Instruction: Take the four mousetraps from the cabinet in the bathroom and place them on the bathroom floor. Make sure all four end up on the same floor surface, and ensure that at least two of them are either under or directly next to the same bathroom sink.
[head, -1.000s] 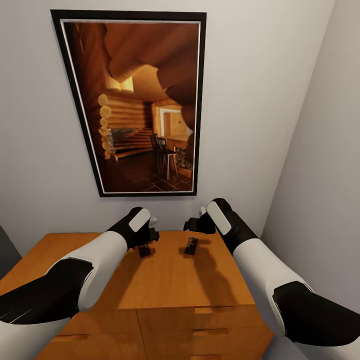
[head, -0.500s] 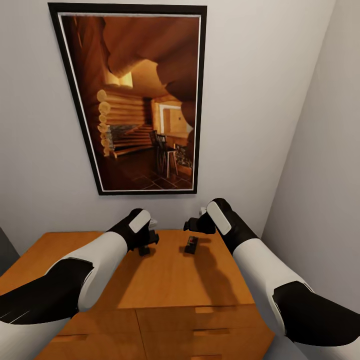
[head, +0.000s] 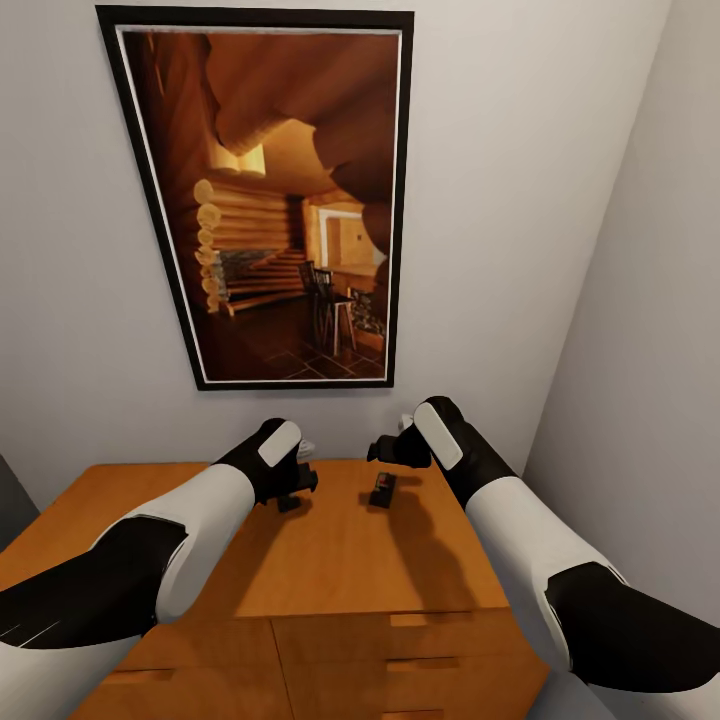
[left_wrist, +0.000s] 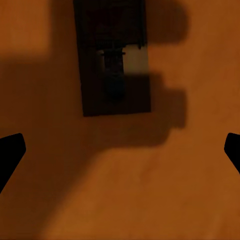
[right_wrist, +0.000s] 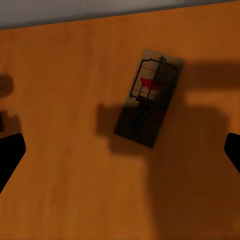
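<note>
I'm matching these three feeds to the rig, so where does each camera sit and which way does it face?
Head view: from the head, forward and down at the cabinet and wall picture; both forearms show.
Left wrist view: above the cabinet top, facing down on a mousetrap; left gripper fingertips at the edges.
Right wrist view: likewise over another mousetrap; right gripper fingertips.
Shared: head and right wrist views both show that mousetrap.

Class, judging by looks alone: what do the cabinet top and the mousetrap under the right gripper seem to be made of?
Cabinet: seemingly wood or veneer with a smooth satin finish; even orange-brown with faint streaks. Mousetrap: a flat board, probably wood, though shadow darkens it; thin dark wire, likely metal, frames a red patch of unclear material.
</note>
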